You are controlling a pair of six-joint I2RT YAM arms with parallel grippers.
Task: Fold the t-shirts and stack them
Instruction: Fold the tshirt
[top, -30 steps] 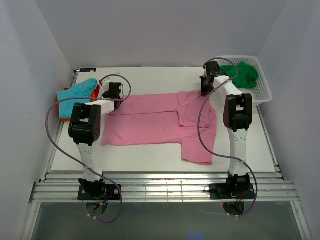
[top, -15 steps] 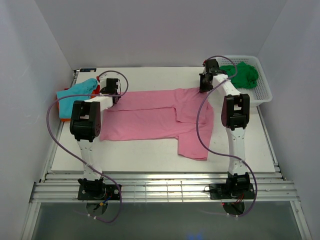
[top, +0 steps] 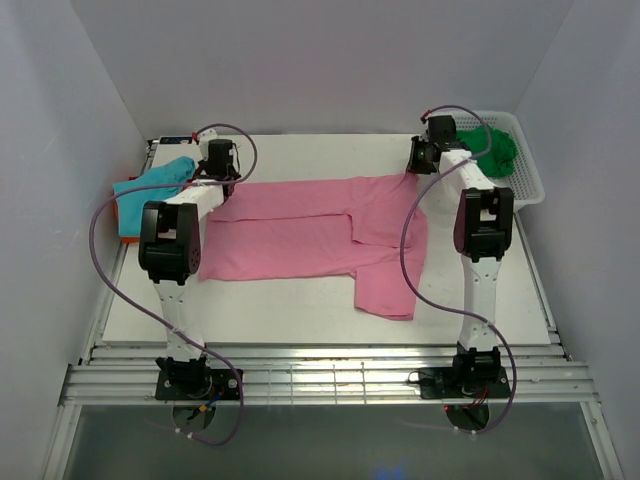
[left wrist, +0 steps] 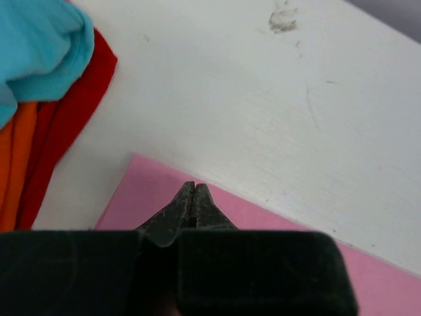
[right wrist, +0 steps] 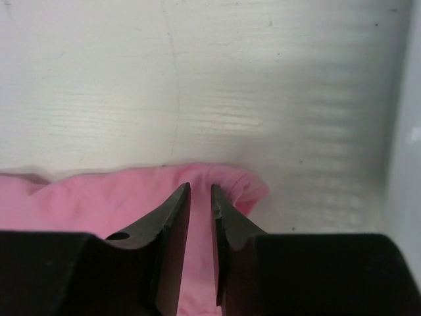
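Observation:
The large pink t-shirt [top: 300,230] lies spread across the white table [top: 300,310], partly folded, with one sleeve hanging toward the near right. My left gripper [top: 225,186] is shut at its far left corner; in the left wrist view the closed fingertips [left wrist: 193,186] hang just above the pink cloth [left wrist: 131,201]. My right gripper [top: 411,173] is at its far right corner; its jaws [right wrist: 200,187] stand nearly shut with pink cloth [right wrist: 79,197] between them and a bunched fold beside the right finger. A teal t-shirt [top: 155,180] lies on an orange one [top: 128,232] at the far left.
A white mesh basket [top: 525,190] at the far right holds a dark green t-shirt [top: 485,148]. In the left wrist view the teal cloth [left wrist: 39,46], orange cloth [left wrist: 13,151] and a red cloth [left wrist: 72,118] lie just left of the pink corner.
Both grippers have moved toward the far edge, dragging the pink t-shirt back with them. The shirt's far edge is now stretched straighter between them.

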